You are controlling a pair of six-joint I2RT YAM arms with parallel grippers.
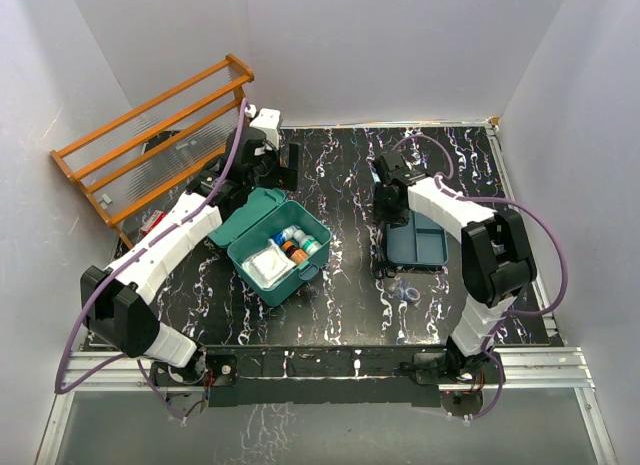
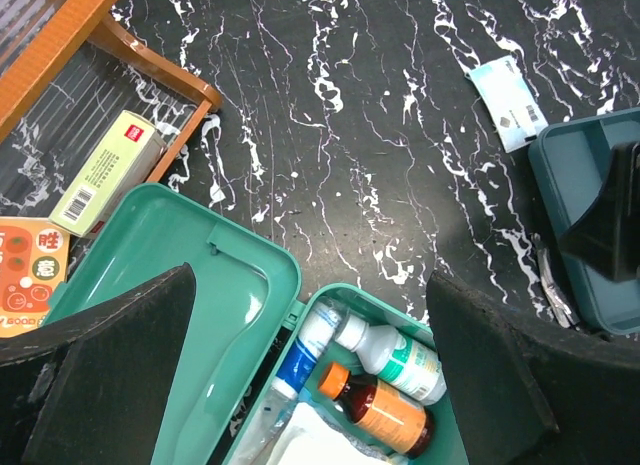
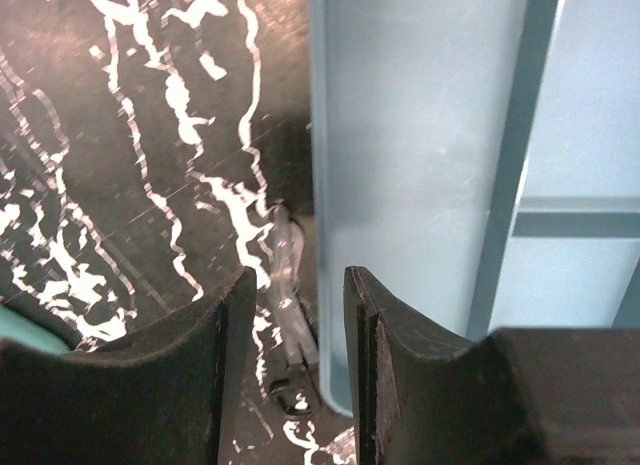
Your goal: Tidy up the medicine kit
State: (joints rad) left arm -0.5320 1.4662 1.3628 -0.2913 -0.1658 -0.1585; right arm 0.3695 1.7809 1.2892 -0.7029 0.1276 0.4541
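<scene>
The medicine kit [image 1: 291, 270] stands open at centre-left, its lid [image 1: 243, 218] laid back. In the left wrist view the kit [image 2: 452, 380] holds a white bottle with a green label [image 2: 405, 360], an amber bottle with an orange cap [image 2: 385, 413], a blue-and-white tube [image 2: 303, 353] and white gauze [image 2: 320, 447]. My left gripper [image 1: 280, 173] hovers above the kit's far side, wide open and empty [image 2: 310, 285]. My right gripper [image 1: 384, 224] is low at the left edge of the flat divided tray [image 1: 420, 243]. It is open [image 3: 298, 285], with a small metal tool [image 3: 290, 320] on the table between its fingers.
An orange wooden rack [image 1: 150, 135] stands at the back left. A medicine carton [image 2: 105, 172] and an orange packet [image 2: 28, 275] lie beside it. A white card [image 2: 507, 103] lies beyond the tray. A small ring [image 1: 407, 293] lies near the tray's front.
</scene>
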